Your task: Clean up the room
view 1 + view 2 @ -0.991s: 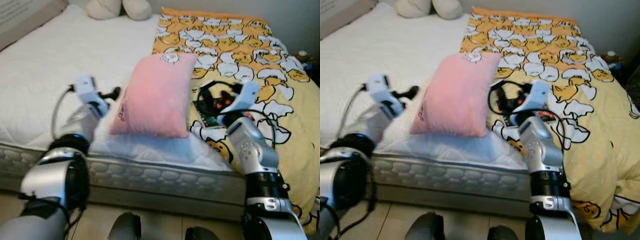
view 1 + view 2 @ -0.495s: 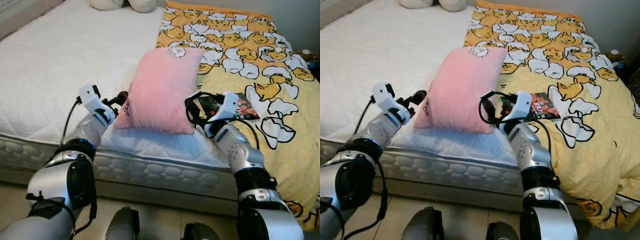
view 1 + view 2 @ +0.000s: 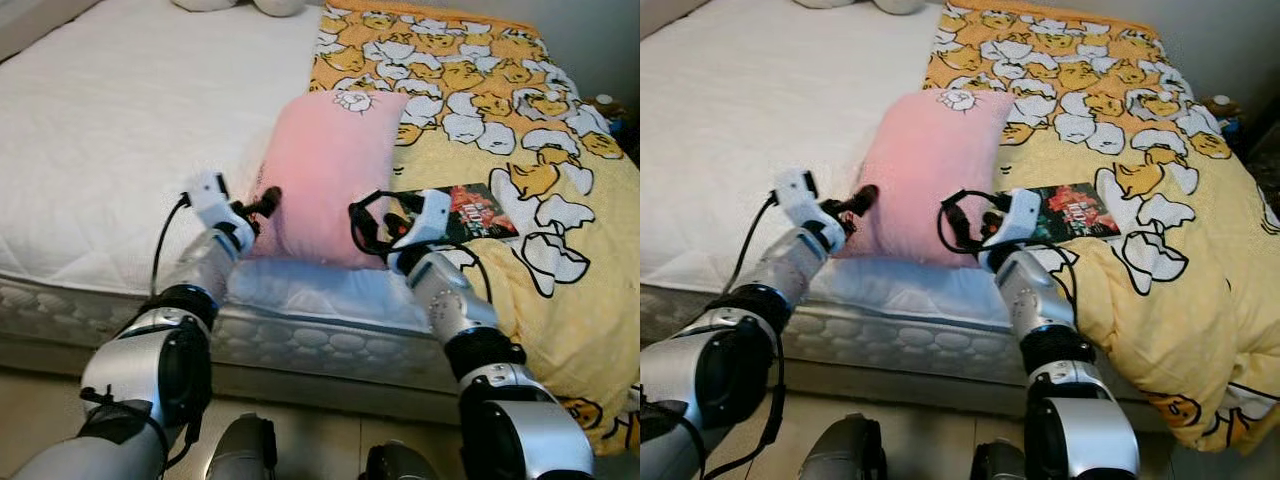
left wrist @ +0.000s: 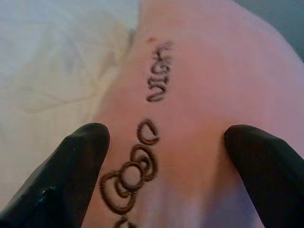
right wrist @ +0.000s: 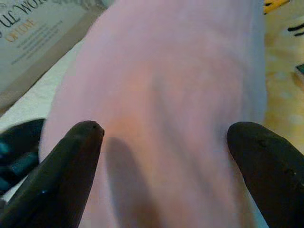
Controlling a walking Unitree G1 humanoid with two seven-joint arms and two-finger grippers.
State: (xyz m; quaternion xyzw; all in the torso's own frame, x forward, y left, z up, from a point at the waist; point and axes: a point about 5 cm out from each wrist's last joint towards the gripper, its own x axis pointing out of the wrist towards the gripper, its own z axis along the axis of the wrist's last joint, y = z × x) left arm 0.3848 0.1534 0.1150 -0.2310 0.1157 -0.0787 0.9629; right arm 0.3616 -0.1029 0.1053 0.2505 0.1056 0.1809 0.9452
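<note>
Now the pink pillow (image 3: pixel 325 170) lies on the white bed (image 3: pixel 110 130), beside the yellow blanket (image 3: pixel 520 150). Left gripper (image 3: pixel 268 200) and right gripper (image 3: pixel 362 222) press its two lower corners, each with fingers spread apart around the fabric.

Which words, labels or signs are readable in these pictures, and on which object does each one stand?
"OF LOVE": orange print on the grey box seen in the right wrist view; the larger line above it is cut off and blurred, not readable.
Dark stitched script on the pink pillow, with a bow figure below it: letters too blurred to read.
Book on the yellow duck blanket: red cover title too small to read.
</note>
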